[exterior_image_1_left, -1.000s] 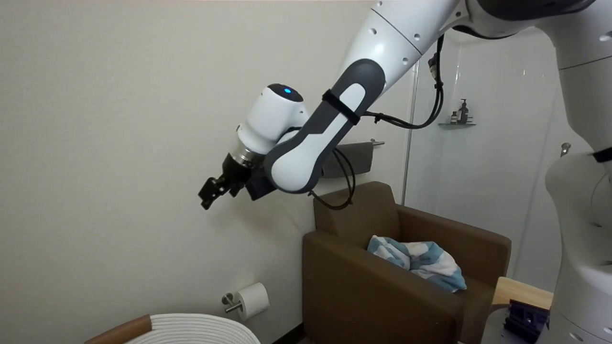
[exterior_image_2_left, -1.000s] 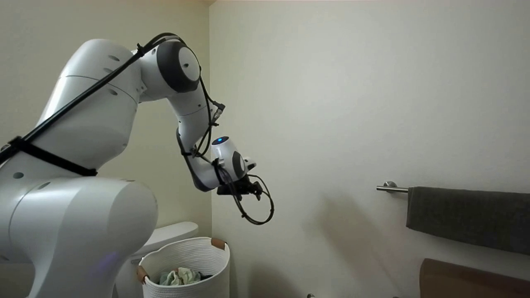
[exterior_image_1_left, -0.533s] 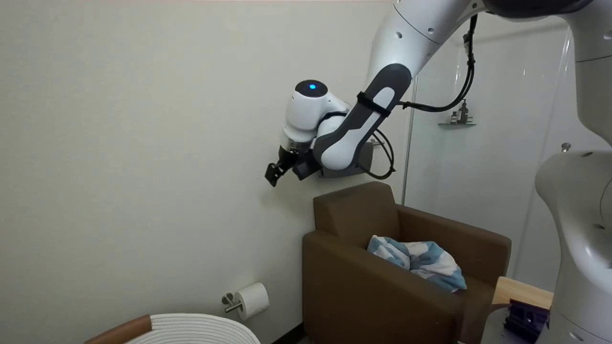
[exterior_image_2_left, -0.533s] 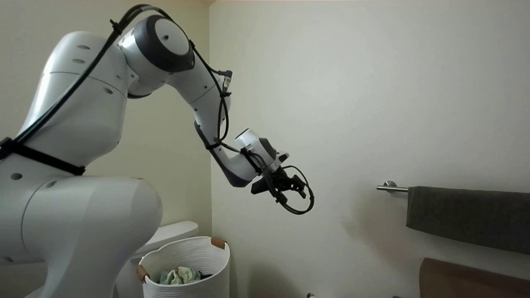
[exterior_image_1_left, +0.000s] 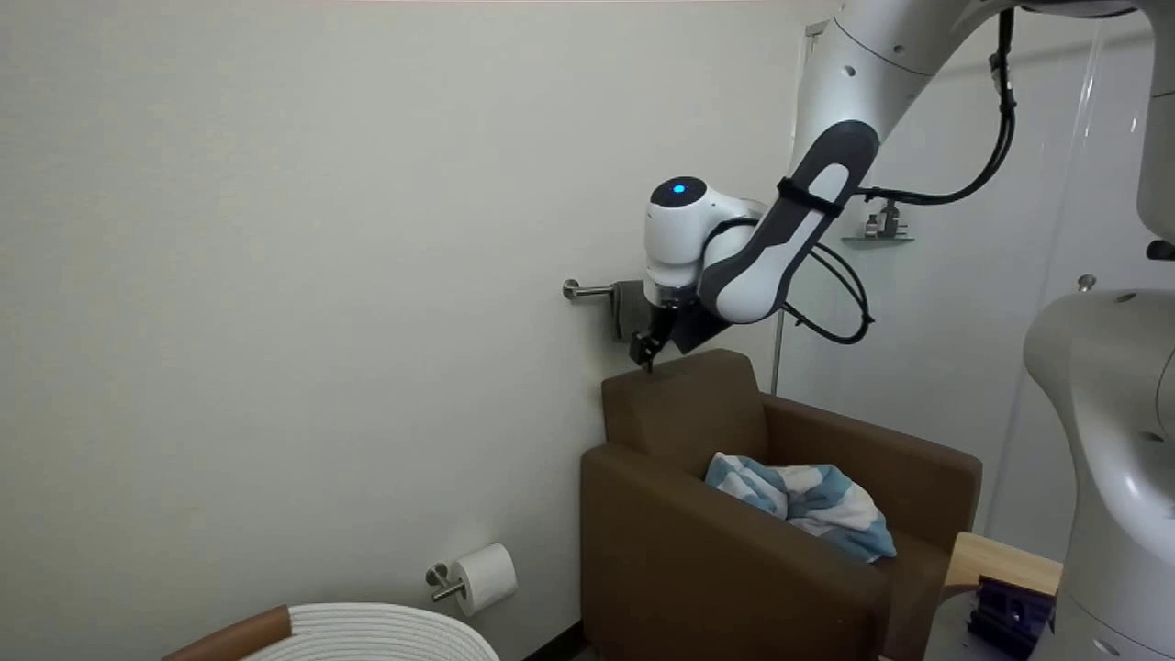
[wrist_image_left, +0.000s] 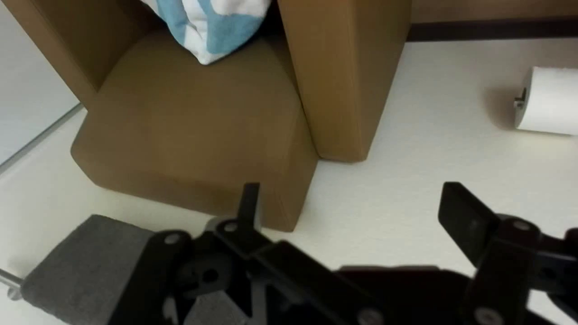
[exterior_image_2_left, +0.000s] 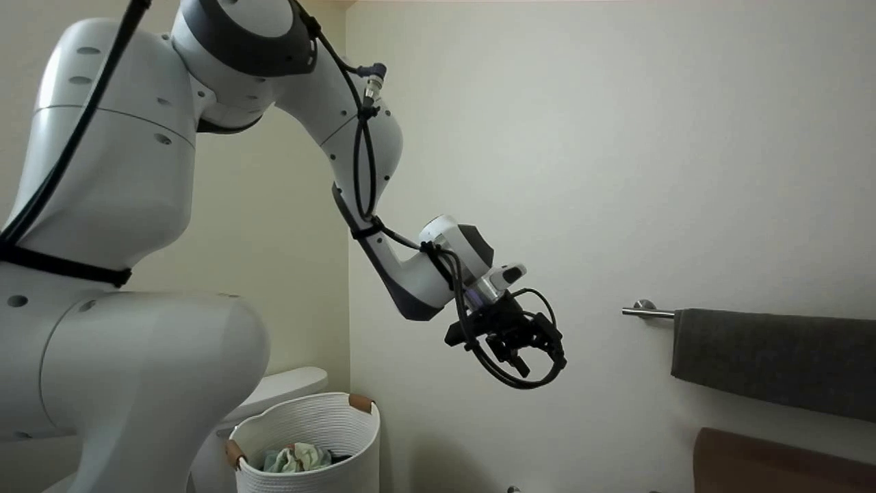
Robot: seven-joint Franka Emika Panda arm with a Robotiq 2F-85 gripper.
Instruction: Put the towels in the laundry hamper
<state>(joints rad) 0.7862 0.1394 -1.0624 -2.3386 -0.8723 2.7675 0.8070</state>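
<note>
A blue-and-white striped towel (exterior_image_1_left: 817,509) lies crumpled on the brown armchair's seat; part of this striped towel (wrist_image_left: 221,27) shows at the top of the wrist view. The laundry hamper (exterior_image_2_left: 359,445) is a white woven basket with brown handles. A pale greenish towel (exterior_image_2_left: 301,457) rests inside it, beside something dark. On the wall rail hangs a dark grey towel (exterior_image_2_left: 773,363), partly behind the arm in an exterior view. Above the chair's backrest, near the wall, my gripper (wrist_image_left: 351,192) is open with nothing between its fingers; it points down and stays apart from the towels.
The brown armchair (exterior_image_1_left: 734,569) has raised arms and a backrest around the striped towel. A metal rail (exterior_image_2_left: 643,312) and a toilet paper roll (exterior_image_1_left: 486,578) stick out from the wall. Behind the hamper stands a white toilet (exterior_image_2_left: 291,387).
The arm has swung away from the hamper side toward the armchair, and the gripper has tipped further downward. It stays open. The towels and hamper have not moved.
</note>
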